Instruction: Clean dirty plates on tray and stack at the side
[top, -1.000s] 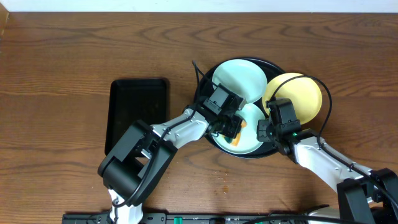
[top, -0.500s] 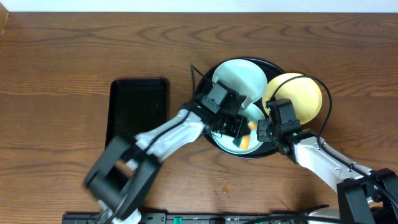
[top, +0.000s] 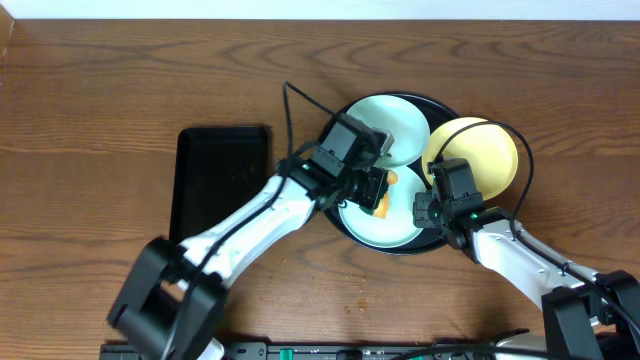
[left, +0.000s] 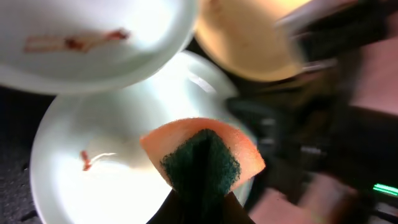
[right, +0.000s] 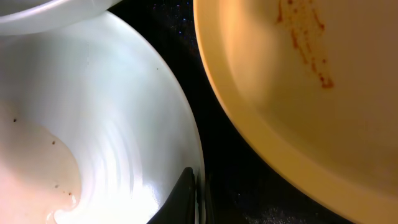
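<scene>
The left pincer pinches a soft orange sponge with a coarse green scouring face, holding it over the glossy pale plate directly beneath, apparently to scrub off the brown smear there. The right pincer, pressed together on that plate's thin rim, seems to brace it against sliding on the round black tray. All 3 shallow plates sit on the tray: a streaked yellow plate just beyond the right pincer and a second pale plate beyond the left, overlapping the first
</scene>
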